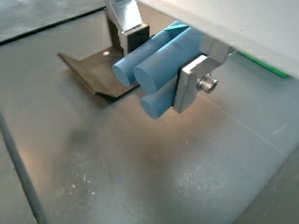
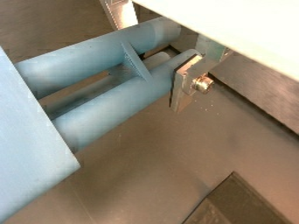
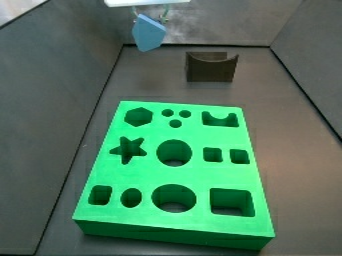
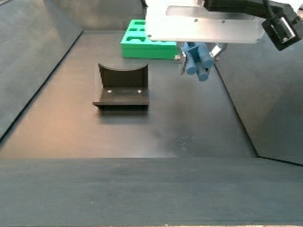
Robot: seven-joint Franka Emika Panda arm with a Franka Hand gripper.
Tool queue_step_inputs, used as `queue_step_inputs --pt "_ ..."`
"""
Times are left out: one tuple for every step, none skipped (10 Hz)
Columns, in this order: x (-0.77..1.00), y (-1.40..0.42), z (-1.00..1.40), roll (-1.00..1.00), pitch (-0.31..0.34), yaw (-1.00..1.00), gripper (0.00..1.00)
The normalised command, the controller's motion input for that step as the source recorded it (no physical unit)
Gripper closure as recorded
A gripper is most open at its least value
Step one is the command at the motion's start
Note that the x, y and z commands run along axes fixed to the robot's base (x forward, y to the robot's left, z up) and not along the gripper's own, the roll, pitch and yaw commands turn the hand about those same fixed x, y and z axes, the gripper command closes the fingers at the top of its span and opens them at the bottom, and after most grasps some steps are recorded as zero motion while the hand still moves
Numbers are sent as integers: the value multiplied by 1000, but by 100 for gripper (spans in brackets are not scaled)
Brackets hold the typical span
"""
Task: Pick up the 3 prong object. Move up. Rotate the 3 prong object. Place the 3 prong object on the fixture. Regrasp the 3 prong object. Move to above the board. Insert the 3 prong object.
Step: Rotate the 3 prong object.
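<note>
In a wrist view the gripper [image 1: 163, 63] clamps the 3 prong object [image 1: 162, 66], prongs beside the fixture [image 1: 100, 74]; in a side view it hangs long-axis roughly level above the floor, apart from the board [image 3: 174, 165].

No text, label, brand, number or sign is legible in any view. The board [image 3: 174, 165] carries only shaped cut-outs, no lettering. The gripper [image 4: 198, 60], raised above the floor beside the fixture [image 4: 122, 87] and clamping the 3 prong object [image 3: 148, 33], shows no readable marking.
</note>
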Motion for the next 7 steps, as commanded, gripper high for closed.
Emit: queue_step_inputs --pt "5 16 -6 1 -28 -264 100" --pt "4 16 -6 1 -27 -203 100" --pt "0 0 -1000 0 0 0 100" --pt "13 4 -1000 6 -16 23 100" --pt "17 10 -1000 16 -18 20 100" --pt "23 13 -1000 29 -15 14 100" --pt "29 17 -1000 42 -9 6 100"
